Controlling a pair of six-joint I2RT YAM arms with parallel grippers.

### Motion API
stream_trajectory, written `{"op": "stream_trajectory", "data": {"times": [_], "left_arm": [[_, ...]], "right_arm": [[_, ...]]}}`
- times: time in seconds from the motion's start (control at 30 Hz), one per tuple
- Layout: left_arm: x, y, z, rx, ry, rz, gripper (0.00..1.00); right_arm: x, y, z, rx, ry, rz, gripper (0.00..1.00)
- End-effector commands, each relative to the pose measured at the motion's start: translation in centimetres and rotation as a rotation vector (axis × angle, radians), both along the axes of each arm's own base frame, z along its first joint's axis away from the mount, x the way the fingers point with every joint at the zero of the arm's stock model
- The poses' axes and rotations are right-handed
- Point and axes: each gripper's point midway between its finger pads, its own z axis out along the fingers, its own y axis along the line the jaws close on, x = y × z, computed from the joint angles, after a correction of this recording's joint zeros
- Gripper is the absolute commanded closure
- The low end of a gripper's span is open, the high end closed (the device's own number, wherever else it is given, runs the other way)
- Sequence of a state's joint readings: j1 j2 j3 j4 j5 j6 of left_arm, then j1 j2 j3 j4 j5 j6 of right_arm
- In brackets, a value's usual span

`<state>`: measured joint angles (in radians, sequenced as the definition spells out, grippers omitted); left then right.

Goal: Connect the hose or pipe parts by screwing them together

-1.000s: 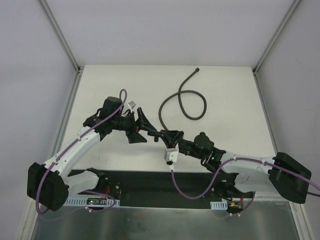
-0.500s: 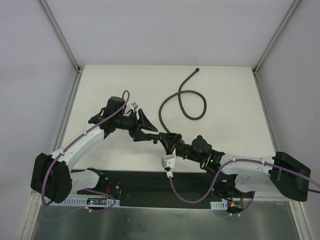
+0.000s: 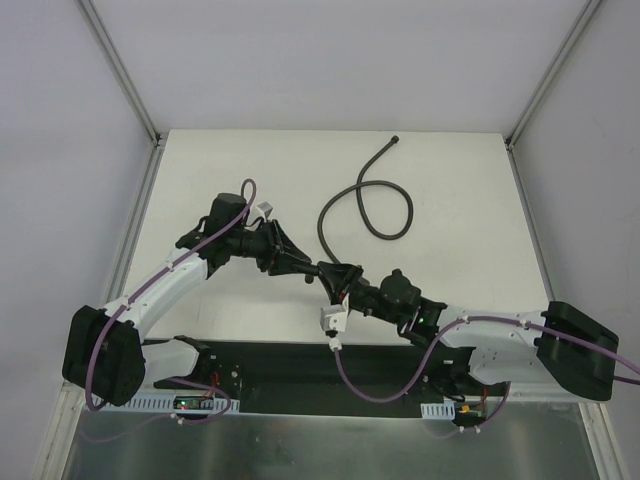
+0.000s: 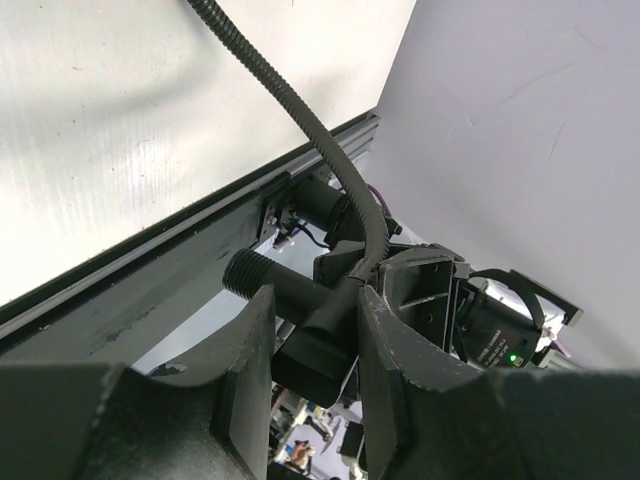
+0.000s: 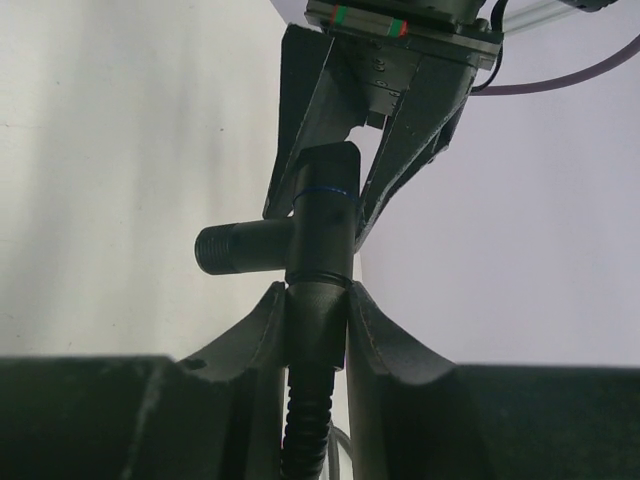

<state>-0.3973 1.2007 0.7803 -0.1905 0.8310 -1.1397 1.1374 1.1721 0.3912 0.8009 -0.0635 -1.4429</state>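
Observation:
The dark-grey hose [image 3: 372, 196] loops over the white table from its far knobbed end [image 3: 395, 141] down to the two grippers. My right gripper [image 5: 317, 292] is shut on the hose's near end nut [image 5: 318, 325], with the corrugated hose [image 5: 306, 430] running down between its fingers. The black T-shaped fitting [image 5: 322, 222] sits straight on top of that nut, its threaded side arm [image 5: 225, 248] pointing left. My left gripper [image 4: 315, 297] is shut on the fitting's body [image 4: 318, 335] from the opposite side. In the top view the left gripper [image 3: 300, 263] and the right gripper [image 3: 330, 273] meet tip to tip above the table's near part.
The white table [image 3: 200, 180] has metal posts [image 3: 120, 70] at its back corners and grey walls around it. A black base strip [image 3: 290, 365] runs along the near edge. Purple cables [image 3: 385, 390] trail along both arms. A white connector block [image 3: 331, 322] hangs under the right wrist.
The left gripper's jaws have gone from wide open to closed on the T fitting. The left arm has moved slightly right and the right wrist slightly left and toward me.

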Motion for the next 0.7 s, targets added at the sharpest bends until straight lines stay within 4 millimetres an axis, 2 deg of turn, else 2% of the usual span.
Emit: {"op": "stream_trajectory", "data": {"times": [0.0, 0.2, 0.27, 0.47, 0.67], "left_arm": [[0.2, -0.4, 1.8, -0.034, -0.193, -0.089, 1.00], [1.4, -0.2, 2.4, 0.003, -0.402, -0.116, 1.00], [1.6, -0.2, 3.1, -0.010, -0.484, -0.118, 1.00], [2.1, -0.2, 4.7, -0.046, -0.672, -0.114, 1.00], [2.1, -0.1, 5.6, -0.091, -0.811, -0.080, 1.00]], "right_arm": [[-0.5, 1.6, 2.4, 0.066, 0.055, 0.042, 0.99], [-1.1, 2.5, 2.8, 0.112, 0.244, 0.068, 0.99], [-0.7, 2.6, 3.4, 0.140, 0.295, 0.054, 0.99], [-0.2, 2.7, 2.9, 0.188, 0.522, 0.054, 0.99], [1.6, 2.2, 3.3, 0.289, 0.732, 0.018, 0.99]]}}
